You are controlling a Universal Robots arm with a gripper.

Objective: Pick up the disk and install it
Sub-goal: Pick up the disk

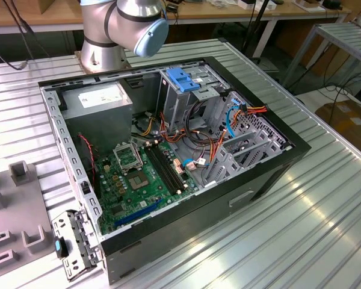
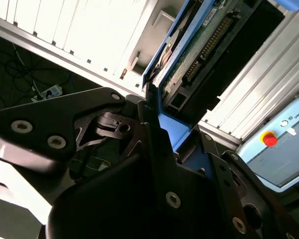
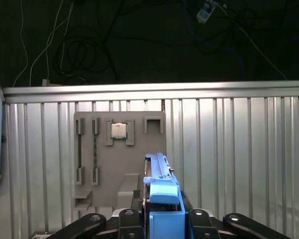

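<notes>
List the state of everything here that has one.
disk: clamped in the gripper, outside the computer case.
gripper: shut on the disk.
computer case: lying on its side, side panel off, interior exposed.
grey fixture: lying flat on the table, with one chip seated in a slot.

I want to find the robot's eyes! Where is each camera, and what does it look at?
Exterior view: off the arm, looking down into the open computer case on the ribbed table; the arm's joints show.
First wrist view: on the wrist, looking past the tool at a grey fixture plate; its black links show.
Second wrist view: on the wrist, looking along the tool's links.
Both wrist views share the tool shut on the disk.
</notes>
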